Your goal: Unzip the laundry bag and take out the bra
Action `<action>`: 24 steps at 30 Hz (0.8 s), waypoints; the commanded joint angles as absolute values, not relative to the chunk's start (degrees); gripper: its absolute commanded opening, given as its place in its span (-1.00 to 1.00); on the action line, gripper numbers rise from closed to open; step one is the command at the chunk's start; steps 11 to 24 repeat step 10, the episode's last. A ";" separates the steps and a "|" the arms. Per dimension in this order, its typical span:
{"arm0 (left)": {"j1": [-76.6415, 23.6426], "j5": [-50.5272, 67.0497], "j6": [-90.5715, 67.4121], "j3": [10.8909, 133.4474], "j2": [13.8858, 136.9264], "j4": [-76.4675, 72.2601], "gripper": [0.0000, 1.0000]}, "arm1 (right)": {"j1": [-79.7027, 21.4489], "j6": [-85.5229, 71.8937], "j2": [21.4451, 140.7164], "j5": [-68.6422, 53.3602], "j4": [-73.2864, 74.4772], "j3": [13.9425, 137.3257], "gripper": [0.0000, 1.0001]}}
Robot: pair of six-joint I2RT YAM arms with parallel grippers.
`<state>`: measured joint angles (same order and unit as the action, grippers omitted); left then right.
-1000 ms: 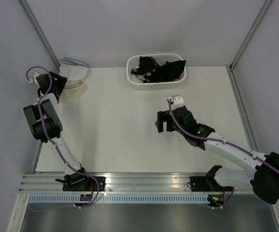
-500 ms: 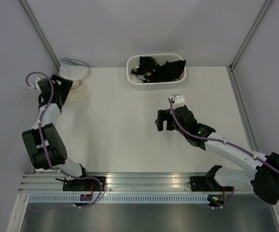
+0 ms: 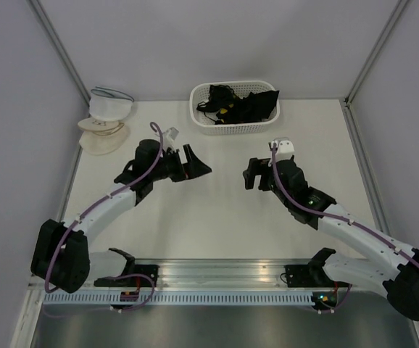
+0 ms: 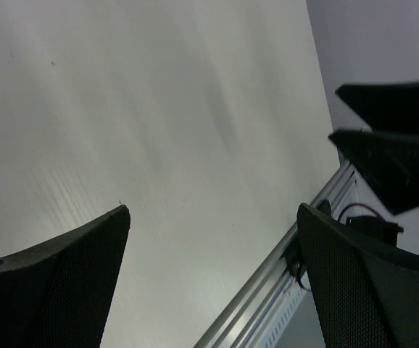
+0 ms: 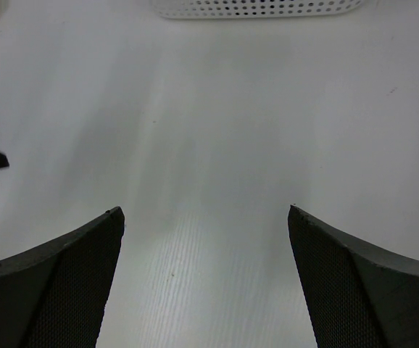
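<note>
Both arms reach over the middle of the white table (image 3: pixel 195 225): left gripper (image 3: pixel 198 163) and right gripper (image 3: pixel 248 174) each have fingers spread wide, holding nothing. The round white mesh laundry bag with tan rim (image 3: pixel 102 138) lies far left, just beside a white dome pouch with grey-blue rim (image 3: pixel 111 107). The small black fabric bra (image 3: pixel 247 105) sits in a white perforated plastic basket (image 3: pixel 235 128), far centre

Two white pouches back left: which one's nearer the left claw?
The tan-rimmed pouch. It lies in front of the grey-blue-rimmed pouch, which sits further back against the wall, so it is the one closer to the left claw.
</note>
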<state>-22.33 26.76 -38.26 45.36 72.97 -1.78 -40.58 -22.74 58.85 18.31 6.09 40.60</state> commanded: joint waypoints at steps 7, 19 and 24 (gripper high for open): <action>-27.77 31.38 -30.68 39.73 68.12 -5.10 0.99 | -30.25 -21.10 54.67 18.81 7.56 40.08 0.96; -27.86 31.46 -29.45 39.11 67.85 -5.36 0.99 | -27.96 -20.57 55.11 17.93 7.82 39.99 0.96; -27.86 31.46 -29.45 39.11 67.85 -5.36 0.99 | -27.96 -20.57 55.11 17.93 7.82 39.99 0.96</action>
